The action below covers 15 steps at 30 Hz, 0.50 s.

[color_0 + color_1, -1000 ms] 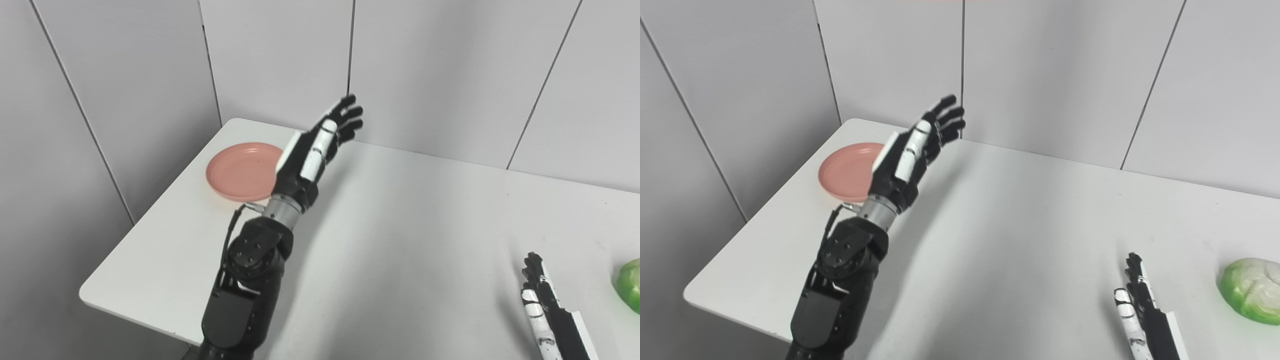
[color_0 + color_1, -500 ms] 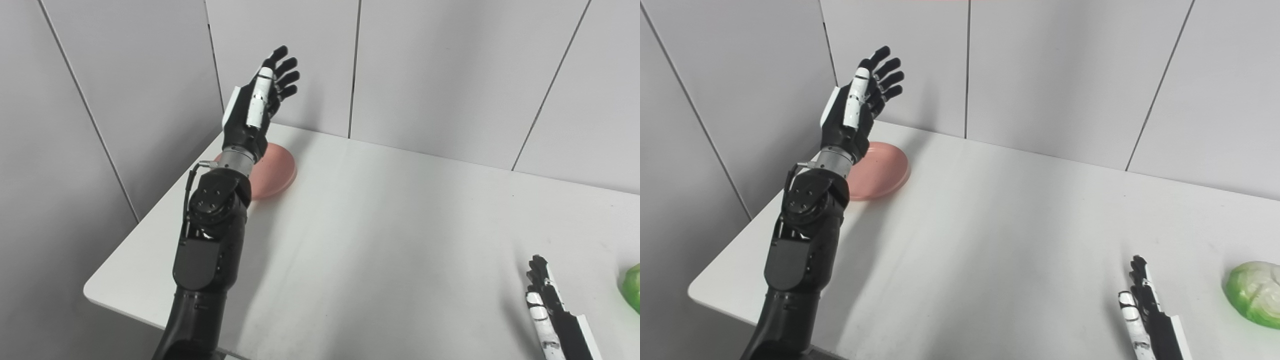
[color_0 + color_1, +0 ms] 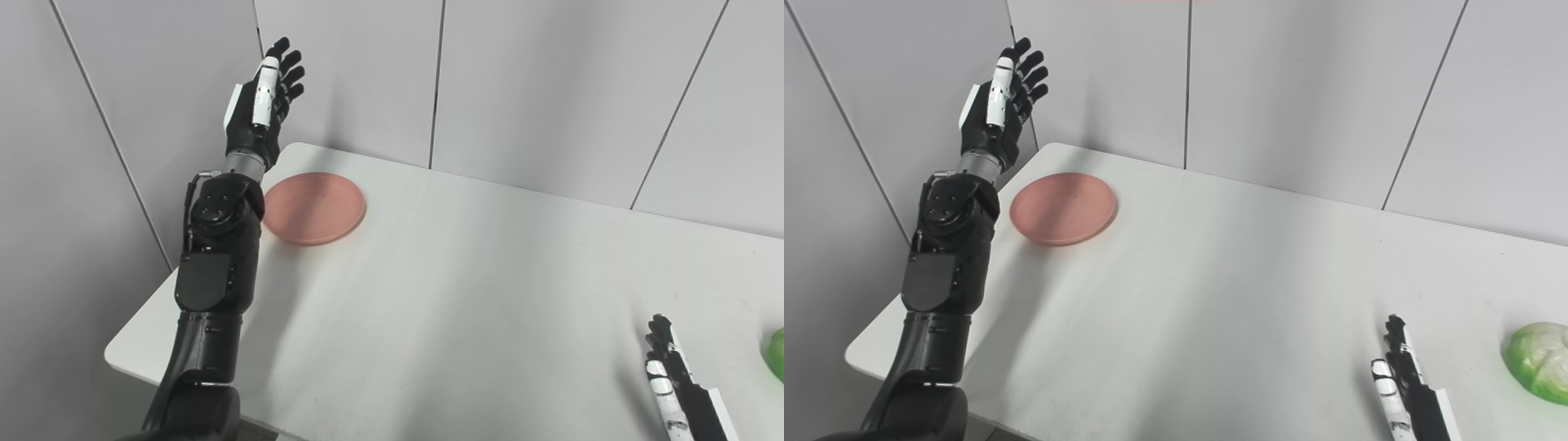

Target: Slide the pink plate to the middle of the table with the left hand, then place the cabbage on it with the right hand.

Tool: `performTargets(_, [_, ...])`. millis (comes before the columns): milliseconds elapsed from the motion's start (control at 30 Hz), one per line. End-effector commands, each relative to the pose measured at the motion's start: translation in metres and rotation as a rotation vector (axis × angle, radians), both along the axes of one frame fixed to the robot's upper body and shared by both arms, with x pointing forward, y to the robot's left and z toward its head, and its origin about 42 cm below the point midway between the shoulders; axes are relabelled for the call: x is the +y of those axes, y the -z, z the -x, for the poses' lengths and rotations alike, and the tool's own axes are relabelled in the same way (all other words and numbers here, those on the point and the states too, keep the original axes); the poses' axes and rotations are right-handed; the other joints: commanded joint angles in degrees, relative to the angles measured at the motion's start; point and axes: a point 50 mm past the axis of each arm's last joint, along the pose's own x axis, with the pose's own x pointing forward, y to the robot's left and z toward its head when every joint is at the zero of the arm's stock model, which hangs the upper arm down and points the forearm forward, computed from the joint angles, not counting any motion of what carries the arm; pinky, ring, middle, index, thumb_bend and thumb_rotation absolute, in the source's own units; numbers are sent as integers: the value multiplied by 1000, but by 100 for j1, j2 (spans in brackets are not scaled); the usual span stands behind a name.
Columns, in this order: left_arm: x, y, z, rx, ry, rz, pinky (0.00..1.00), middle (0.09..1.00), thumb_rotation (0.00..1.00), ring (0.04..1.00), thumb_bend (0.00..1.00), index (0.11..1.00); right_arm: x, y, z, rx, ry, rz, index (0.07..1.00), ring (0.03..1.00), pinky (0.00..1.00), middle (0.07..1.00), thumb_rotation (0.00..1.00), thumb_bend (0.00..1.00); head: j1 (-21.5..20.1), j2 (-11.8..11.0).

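Note:
The pink plate (image 3: pixel 313 207) lies flat near the table's far left corner. My left hand (image 3: pixel 260 109) is raised high above the table's left edge, beyond and left of the plate, open with fingers spread and holding nothing. The green cabbage (image 3: pixel 1538 361) rests on the table at the near right; in the left eye view only its edge (image 3: pixel 776 354) shows. My right hand (image 3: pixel 1404 383) lies low at the near right, left of the cabbage and apart from it, fingers straight and open.
The white table (image 3: pixel 478 282) has a rounded near-left corner and a left edge under my raised left arm. Grey wall panels (image 3: pixel 539 86) stand close behind the table and along its left side.
My left arm has swung left and upward, from over the plate's right side to above the table's left edge, uncovering the whole plate. The camera shifted slightly. The right hand stayed put.

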Motion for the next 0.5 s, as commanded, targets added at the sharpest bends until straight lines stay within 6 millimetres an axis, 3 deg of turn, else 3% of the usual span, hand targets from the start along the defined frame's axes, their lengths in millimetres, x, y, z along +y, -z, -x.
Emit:
performTargets(0, [8,-28,-2,-83,-1,-21,945,947,1000,952,457,939,-2,-9,-2,-27,3,-7,1000,1000,1000,1000,1000,120,0,3])
performTargets(467, [52,1,-9,13,-83,75,950,936,1000,951,442,931,-1,-11,-1,-22,2,-13,1000,1000,1000,1000,1000,97,10,3])
